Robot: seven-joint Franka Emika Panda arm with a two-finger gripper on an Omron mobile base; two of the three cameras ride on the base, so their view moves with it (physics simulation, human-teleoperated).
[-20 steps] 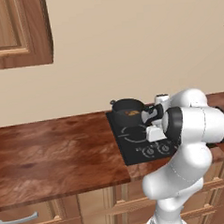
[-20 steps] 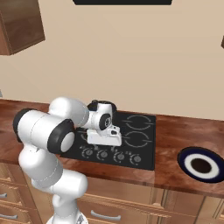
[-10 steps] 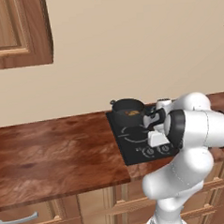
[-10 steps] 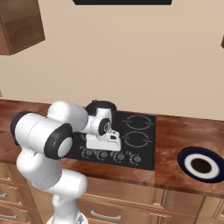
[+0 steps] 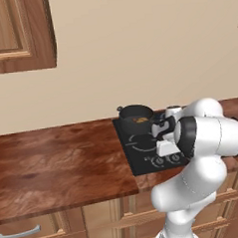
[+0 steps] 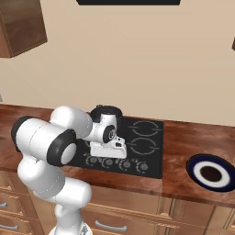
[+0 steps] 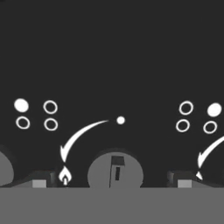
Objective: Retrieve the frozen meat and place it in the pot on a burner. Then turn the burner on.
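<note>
Behind the gripper point(image 7: 112, 181), open over a knob point(image 7: 115, 171), frozen meat point(image 5: 140, 120) sits in the pot point(image 5: 136, 113).

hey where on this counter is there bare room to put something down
Free: the long wooden counter left of the stove, and the strip between stove and blue plate. Crowded: the stove's left side, where the pot sits and the arm hangs over the knobs.

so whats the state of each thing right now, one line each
pot: upright on a back burner, no lid
meat: inside the pot
stove knob: right in front of the gripper, untouched as far as I can tell
gripper: low over the knob row, jaws apart, empty
</note>
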